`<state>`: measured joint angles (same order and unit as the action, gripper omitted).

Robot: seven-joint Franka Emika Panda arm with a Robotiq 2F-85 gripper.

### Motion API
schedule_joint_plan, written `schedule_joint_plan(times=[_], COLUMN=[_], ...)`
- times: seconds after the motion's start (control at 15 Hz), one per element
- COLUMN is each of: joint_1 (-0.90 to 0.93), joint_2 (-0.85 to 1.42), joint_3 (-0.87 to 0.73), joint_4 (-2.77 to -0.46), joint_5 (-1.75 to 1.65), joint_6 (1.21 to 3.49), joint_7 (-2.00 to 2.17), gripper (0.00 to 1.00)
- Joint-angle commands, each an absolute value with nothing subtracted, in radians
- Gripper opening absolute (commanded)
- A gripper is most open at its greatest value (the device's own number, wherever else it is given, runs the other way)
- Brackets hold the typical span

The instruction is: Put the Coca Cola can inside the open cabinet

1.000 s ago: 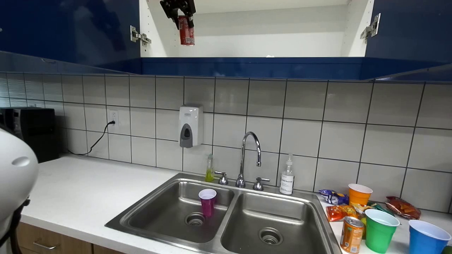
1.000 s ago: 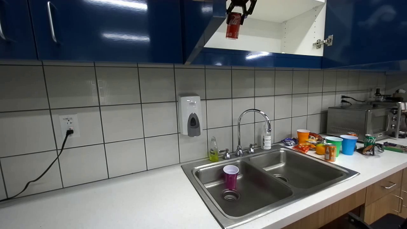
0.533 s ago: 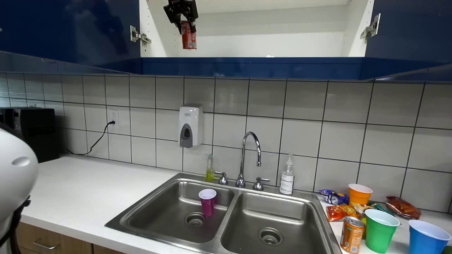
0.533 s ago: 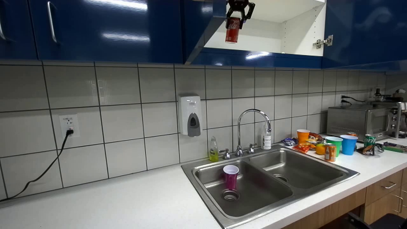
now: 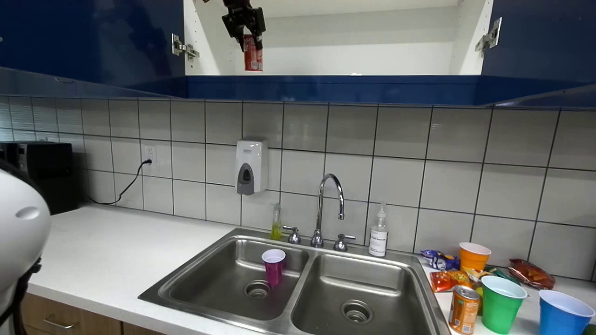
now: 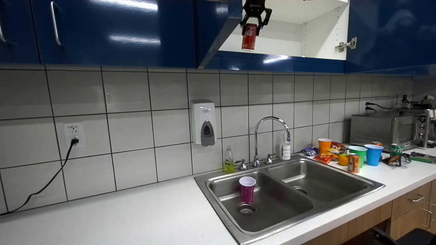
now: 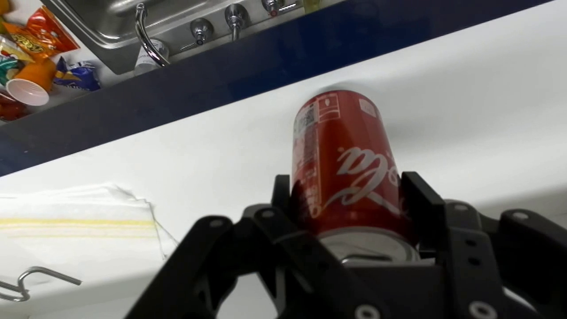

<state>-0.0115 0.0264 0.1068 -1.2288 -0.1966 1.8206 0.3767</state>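
Tiled wall (image 5: 400, 181): pale tiles with dark grout, spanning the background in both exterior views.
Counter (image 6: 136, 211): long and white-topped, with wood-toned drawers (image 5: 93, 318) beneath.
Open cabinet (image 5: 335, 87): mounted high above the counter, its dark blue fronts standing apart around a pale interior.
Sink (image 5: 209, 284): stainless steel, two basins, set into the counter below the cabinet.
Gripper (image 7: 347, 195): black, pointing down before the cabinet's pale interior in both exterior views, its two fingers clamped on opposite sides of the Coca Cola can (image 7: 345, 146).
Faucet (image 5: 320, 204): chrome, tall and curved, at the sink's back edge.
Striped sheet (image 7: 75, 212): white with yellow lines, inside the cabinet in the wrist view; cloth or paper is unclear.
Soap dispenser (image 5: 251, 165): white with a grey front, fixed to the tiles left of the faucet.
Blue cup (image 5: 565, 312), green cup (image 5: 502, 304) and orange cup (image 5: 474, 256): upright on the counter beside the sink, near several snack bags (image 5: 450, 281).
Purple cup (image 5: 274, 271): standing in a sink basin, close to the drain (image 5: 257, 289).
Coca Cola can: red, nearly upright, silvery top toward the gripper; its base shows just above the cabinet's blue front edge in both exterior views, and over the white cabinet floor in the wrist view; contact there is unclear.
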Motion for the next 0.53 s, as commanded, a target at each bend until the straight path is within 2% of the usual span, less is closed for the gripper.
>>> schedule_joint_plan(times=[0.0,0.47], joint_1=[-0.008,-0.005], joint_2=[0.078,0.128], joint_3=[0.107,0.104], joint_4=[-1.135,-1.069], joint_5=[-0.219,-0.22], joint_6=[1.764,1.719], joint_7=[0.408,0.422], gripper=[0.39,0.39])
